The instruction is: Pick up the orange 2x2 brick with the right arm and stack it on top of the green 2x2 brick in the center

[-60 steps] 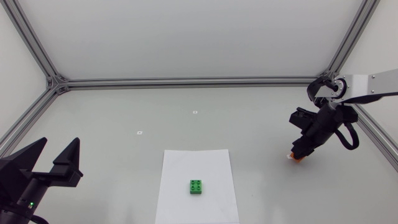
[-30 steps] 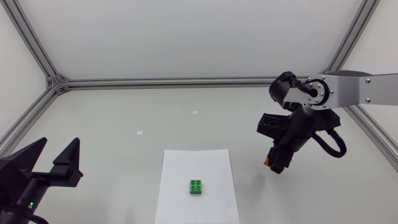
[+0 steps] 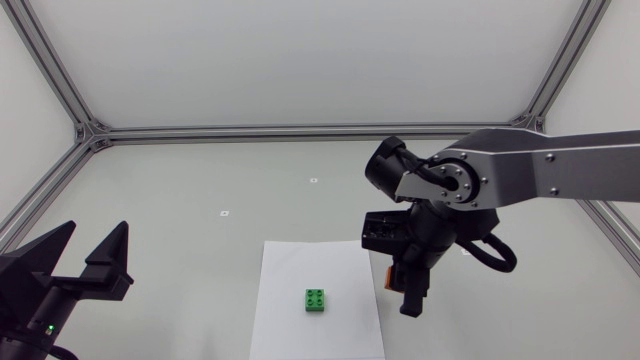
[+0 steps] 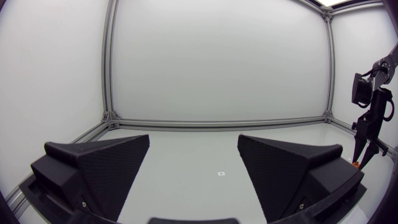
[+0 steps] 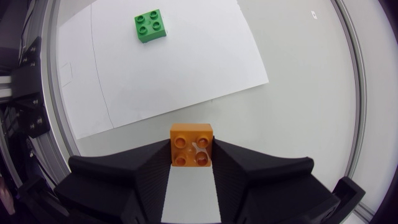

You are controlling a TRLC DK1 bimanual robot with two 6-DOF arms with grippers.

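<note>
Lower left of frame: left tool [image 3: 98, 232] at the desk [image 3: 200, 170] edge, fingers spread wide, nothing between them.

Lower centre: white paper sheet [image 3: 300, 265] flat on the desk. Green 2x2 brick [image 3: 317, 300] sits on it, studs up.

Right of centre: right arm [image 3: 540, 175] enters from the right edge. Right tool [image 3: 402, 290] points down over the sheet's right edge, apart from the green brick.

Right wrist view: orange 2x2 brick [image 5: 191, 145] clamped between both fingers, studs toward the camera. Green brick lies ahead of the tool, well apart.

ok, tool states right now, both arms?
Left tool: open, empty.
Right tool: closed on the orange brick.
</note>
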